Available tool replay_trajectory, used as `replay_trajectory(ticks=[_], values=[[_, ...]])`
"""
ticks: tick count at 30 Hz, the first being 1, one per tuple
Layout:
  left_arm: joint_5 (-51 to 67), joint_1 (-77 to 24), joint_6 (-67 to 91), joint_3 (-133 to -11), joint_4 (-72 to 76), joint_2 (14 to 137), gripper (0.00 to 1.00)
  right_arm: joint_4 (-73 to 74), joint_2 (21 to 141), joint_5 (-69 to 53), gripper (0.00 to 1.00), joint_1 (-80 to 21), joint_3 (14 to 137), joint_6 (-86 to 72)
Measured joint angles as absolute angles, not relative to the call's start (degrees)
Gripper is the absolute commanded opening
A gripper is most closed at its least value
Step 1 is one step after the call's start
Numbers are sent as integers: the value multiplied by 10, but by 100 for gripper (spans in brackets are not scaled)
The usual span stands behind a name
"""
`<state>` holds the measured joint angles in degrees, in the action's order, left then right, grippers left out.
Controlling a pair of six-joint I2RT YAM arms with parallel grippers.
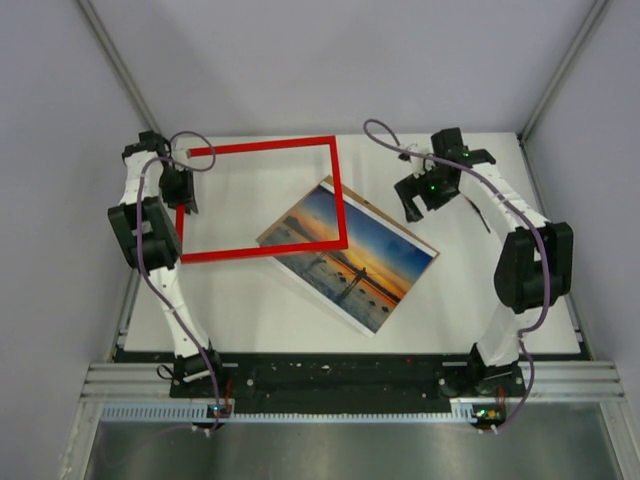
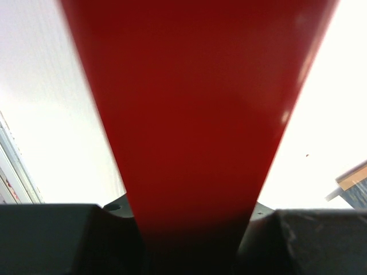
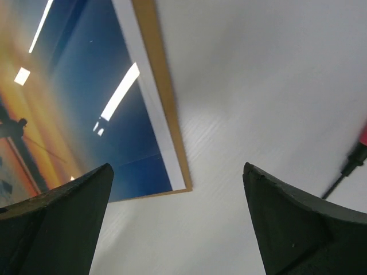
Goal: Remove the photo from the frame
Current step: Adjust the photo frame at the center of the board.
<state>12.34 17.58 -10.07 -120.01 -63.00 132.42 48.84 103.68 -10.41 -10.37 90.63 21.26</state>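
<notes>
While my left jaws clench the frame (image 1: 262, 147), corner overlapping the photo (image 1: 350, 255), right jaws hang released; next, I reckon, they reach down to the photo.

The top view looks down from high behind the near edge of the table (image 1: 250, 300), over the frame (image 1: 265, 250) and photo (image 1: 350, 255). The left wrist view sits so close to the frame (image 2: 189, 114) that its red bar blurs. The right wrist view, low over the table, faces a corner of the photo (image 3: 86, 114), perhaps also glimpsed at the left view's right edge
</notes>
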Motion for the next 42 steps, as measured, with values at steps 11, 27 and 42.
replay_trajectory(ticks=[11,27,42], values=[[117,176,-99,-1200,-631,1331,0,480,1020,-142,99,-151,820,225],[136,203,-88,-1200,-632,1331,0,365,856,-124,99,-374,636,295],[148,204,-76,-1200,-630,1331,0,301,895,-85,99,-556,603,201]])
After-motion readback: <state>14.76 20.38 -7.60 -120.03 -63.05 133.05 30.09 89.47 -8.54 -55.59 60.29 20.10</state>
